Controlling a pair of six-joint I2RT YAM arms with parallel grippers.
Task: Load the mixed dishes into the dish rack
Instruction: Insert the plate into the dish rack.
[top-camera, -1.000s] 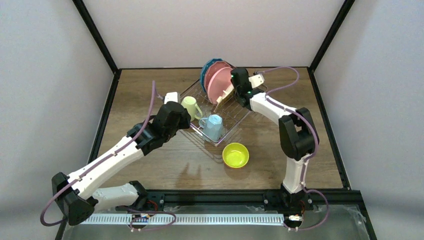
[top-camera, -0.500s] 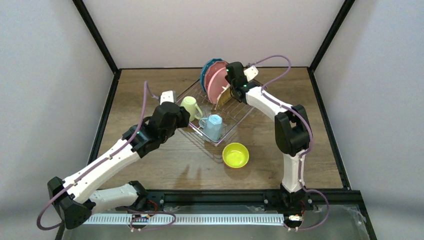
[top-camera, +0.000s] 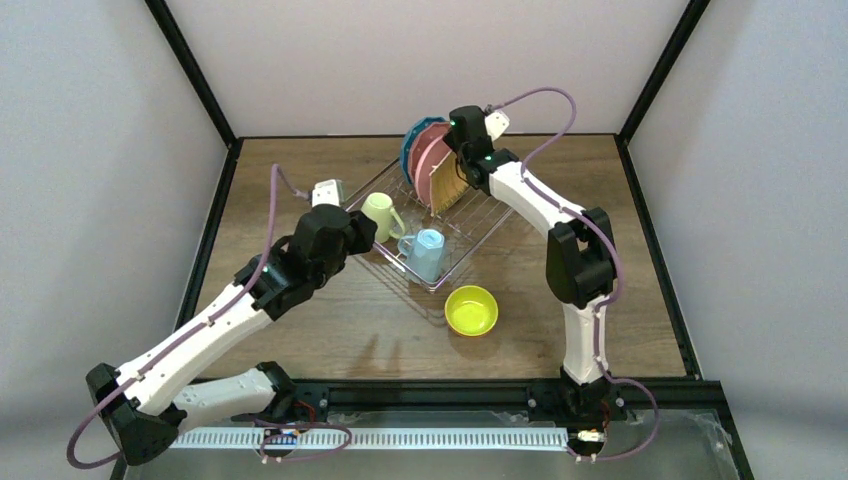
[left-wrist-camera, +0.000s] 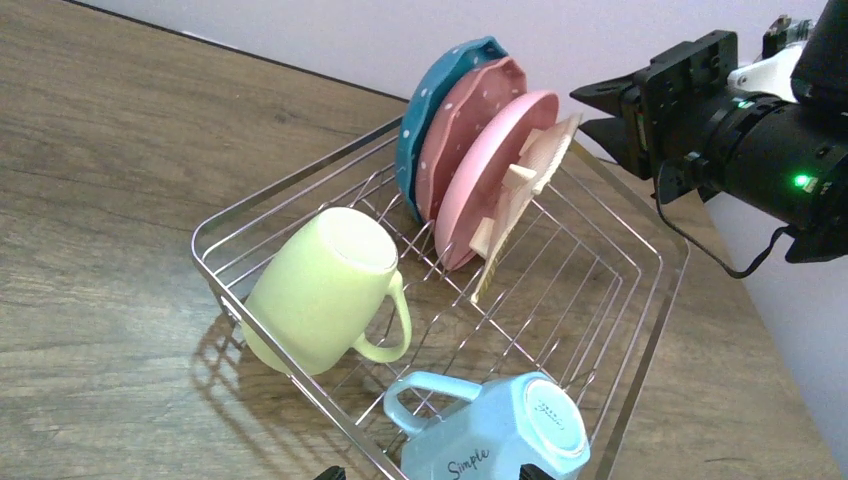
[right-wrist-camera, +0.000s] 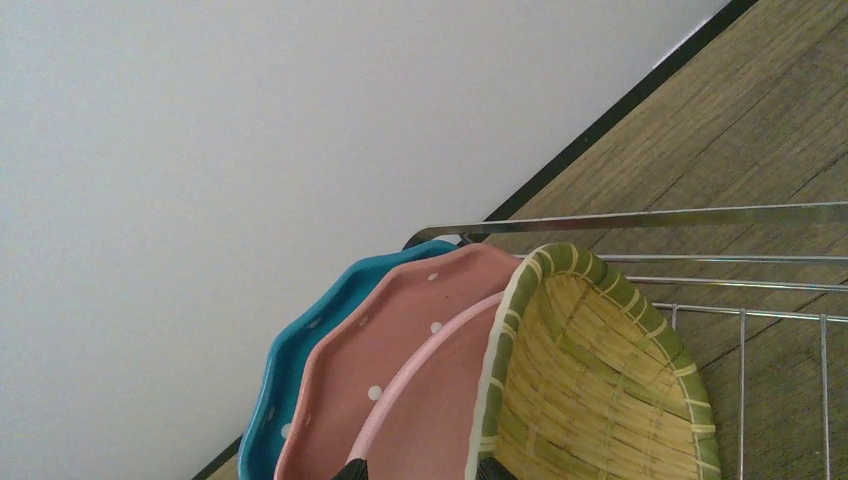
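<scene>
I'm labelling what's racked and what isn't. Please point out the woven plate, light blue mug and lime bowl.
woven plate (right-wrist-camera: 590, 400), right wrist view, on its woven inner face.
light blue mug (left-wrist-camera: 480, 445), left wrist view, on its side wall.
lime bowl (top-camera: 471, 310), top external view, on its inside bottom.

Bright, even light from above. Soft shadow beneath the pale green mug (left-wrist-camera: 320, 290) on the worktop (left-wrist-camera: 100, 150). Crisp focus throughout.
</scene>
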